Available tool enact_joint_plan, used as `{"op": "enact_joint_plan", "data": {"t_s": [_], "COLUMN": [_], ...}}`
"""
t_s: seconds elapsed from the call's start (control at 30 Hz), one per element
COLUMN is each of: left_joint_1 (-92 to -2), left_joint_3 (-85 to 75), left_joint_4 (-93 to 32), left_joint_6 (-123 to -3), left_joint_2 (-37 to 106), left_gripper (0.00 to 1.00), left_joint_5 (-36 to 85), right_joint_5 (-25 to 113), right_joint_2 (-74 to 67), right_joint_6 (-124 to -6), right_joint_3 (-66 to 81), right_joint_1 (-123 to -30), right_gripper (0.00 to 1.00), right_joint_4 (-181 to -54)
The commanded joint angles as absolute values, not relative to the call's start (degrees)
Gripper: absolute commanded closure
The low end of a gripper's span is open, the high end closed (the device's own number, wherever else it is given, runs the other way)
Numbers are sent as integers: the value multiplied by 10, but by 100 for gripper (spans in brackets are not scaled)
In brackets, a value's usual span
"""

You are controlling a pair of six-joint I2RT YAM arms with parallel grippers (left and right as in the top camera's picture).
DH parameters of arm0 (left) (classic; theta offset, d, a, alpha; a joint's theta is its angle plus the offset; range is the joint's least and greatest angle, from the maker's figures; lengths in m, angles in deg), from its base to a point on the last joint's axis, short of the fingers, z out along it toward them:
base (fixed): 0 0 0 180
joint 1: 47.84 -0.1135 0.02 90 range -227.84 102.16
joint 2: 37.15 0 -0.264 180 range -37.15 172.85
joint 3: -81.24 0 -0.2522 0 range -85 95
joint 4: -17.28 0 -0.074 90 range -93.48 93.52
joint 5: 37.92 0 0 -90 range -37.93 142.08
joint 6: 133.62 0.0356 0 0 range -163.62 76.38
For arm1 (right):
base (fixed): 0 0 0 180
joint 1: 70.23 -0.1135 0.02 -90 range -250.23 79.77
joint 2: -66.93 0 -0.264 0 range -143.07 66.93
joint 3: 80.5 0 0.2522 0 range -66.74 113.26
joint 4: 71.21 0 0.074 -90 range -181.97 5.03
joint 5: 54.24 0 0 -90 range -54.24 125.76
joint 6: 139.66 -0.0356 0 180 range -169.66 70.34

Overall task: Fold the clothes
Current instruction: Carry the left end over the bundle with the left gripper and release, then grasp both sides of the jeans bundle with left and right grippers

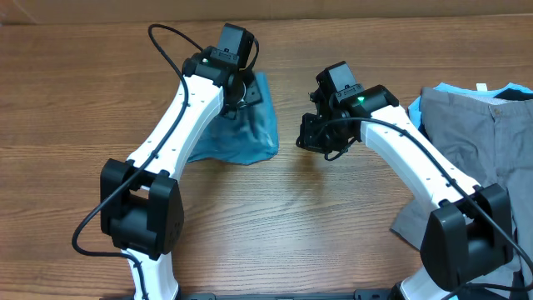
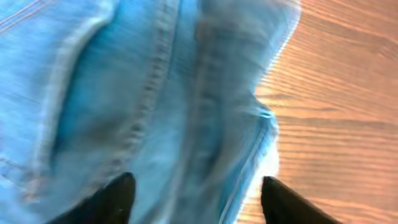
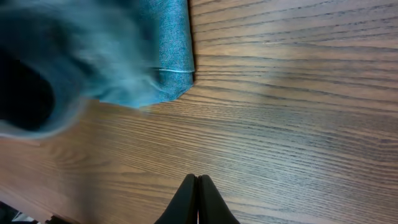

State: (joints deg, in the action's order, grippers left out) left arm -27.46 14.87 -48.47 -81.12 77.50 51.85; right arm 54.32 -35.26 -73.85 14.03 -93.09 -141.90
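Note:
The light-blue denim jeans (image 1: pixel 250 125) lie folded in a small bundle on the wooden table, partly under my left arm. My left gripper (image 1: pixel 237 87) hovers over the bundle's upper part; in the left wrist view its fingers (image 2: pixel 196 199) are spread open above the denim seams (image 2: pixel 149 93), holding nothing. My right gripper (image 1: pixel 321 137) is to the right of the bundle, apart from it. In the right wrist view its fingers (image 3: pixel 197 199) are shut together and empty over bare wood, with the jeans' folded edge (image 3: pixel 168 56) at the upper left.
Grey trousers (image 1: pixel 475 125) lie at the table's right edge, with pale-blue (image 1: pixel 445 89) and dark pieces (image 1: pixel 515 93) under them at the top. Bare wooden table (image 1: pixel 316 217) lies between the arms.

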Motion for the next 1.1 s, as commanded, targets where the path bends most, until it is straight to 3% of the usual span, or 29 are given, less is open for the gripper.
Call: {"op": "enact_joint_plan", "data": {"t_s": [0.0,0.23,0.33,0.5,0.57,0.7,0.83,1.07], "left_joint_1": [-277,-333,-376,-439,-453,-459,-456,-456], "left_joint_3": [149,177,187,181,172,137,83,-17], "left_joint_4": [-485,-548,-591,-663,-672,-662,-630,-566], "left_joint_6": [-809,-755,-718,-647,-617,-567,-553,-553], "left_joint_2": [775,750,730,731,739,759,769,770], "left_gripper": [26,25,31,77,89,89,86,83], "left_joint_5": [494,457,456,466,459,436,432,432], "right_joint_5": [531,519,536,706,746,715,627,612], "right_joint_2": [-360,-360,-360,-360,-360,-361,-376,-508], "right_joint_6": [-742,-736,-717,-653,-666,-705,-713,-712], "right_joint_3": [129,121,121,121,121,121,120,120], "right_joint_1": [-929,-929,-929,-929,-933,-955,-980,-1022], "right_gripper": [96,96,96,96,96,95,95,96], "right_joint_4": [-1415,-1407,-1375,-1250,-1189,-1102,-1097,-1076]}}
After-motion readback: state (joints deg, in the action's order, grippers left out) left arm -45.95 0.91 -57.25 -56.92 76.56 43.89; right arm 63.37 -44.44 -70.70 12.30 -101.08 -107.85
